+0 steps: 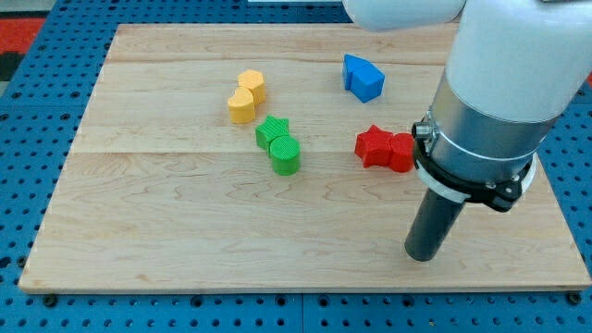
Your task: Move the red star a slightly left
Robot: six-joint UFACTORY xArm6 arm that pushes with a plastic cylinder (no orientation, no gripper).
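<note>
One red star, tip below-right

**Bystander blocks on the bench**

The wooden bench is lying on a blue perforated surface. A yellow heart-shaped block is sitting in the upper left of centre. Just below and to its right, a green star is touching a green cylinder. A blue block is resting near the frame's top, right of centre, touching a blue triangular block.
</note>
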